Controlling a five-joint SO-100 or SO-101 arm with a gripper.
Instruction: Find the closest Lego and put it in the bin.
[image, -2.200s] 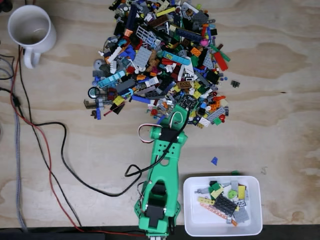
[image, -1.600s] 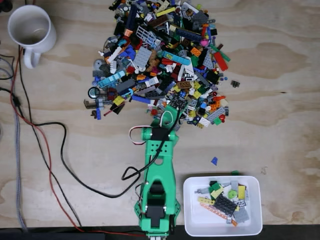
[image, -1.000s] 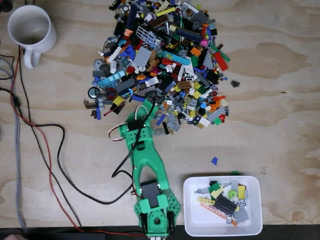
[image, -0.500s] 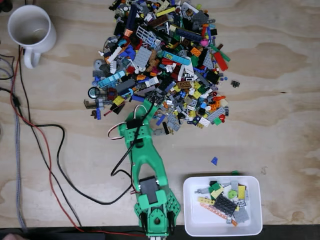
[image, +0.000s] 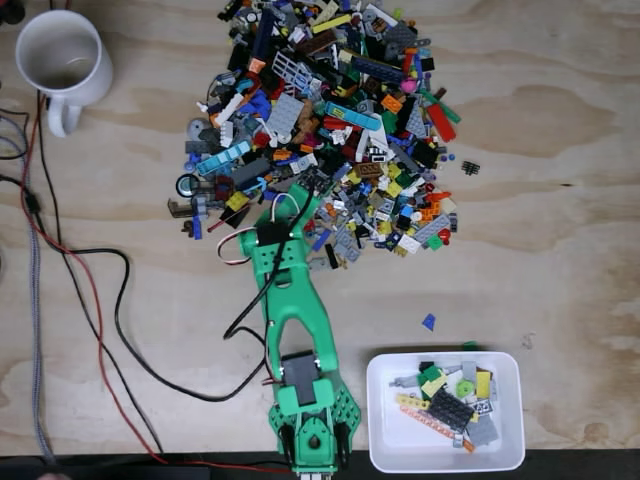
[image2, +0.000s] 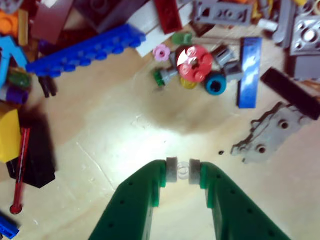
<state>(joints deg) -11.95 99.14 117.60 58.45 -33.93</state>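
In the wrist view my green gripper (image2: 183, 171) is shut on a tiny clear round Lego (image2: 183, 168), pinched between the grey pads just above the bare wood. Ahead of it lie a long blue brick (image2: 85, 50), a red round piece (image2: 194, 64) and a blue plate (image2: 249, 72). The fixed view puts the gripper (image: 305, 192) at the lower left edge of the big Lego pile (image: 330, 110). The bin (image: 445, 462), a white tray holding several pieces, sits at the bottom right, beside the arm's base.
A white mug (image: 62, 55) stands at the top left. Black and red cables (image: 100, 300) run down the left side. A loose blue piece (image: 428, 321) lies above the bin and a small black piece (image: 470, 167) lies right of the pile.
The arm has swung left along the pile's lower edge, then reached a little further up into the pile's edge.
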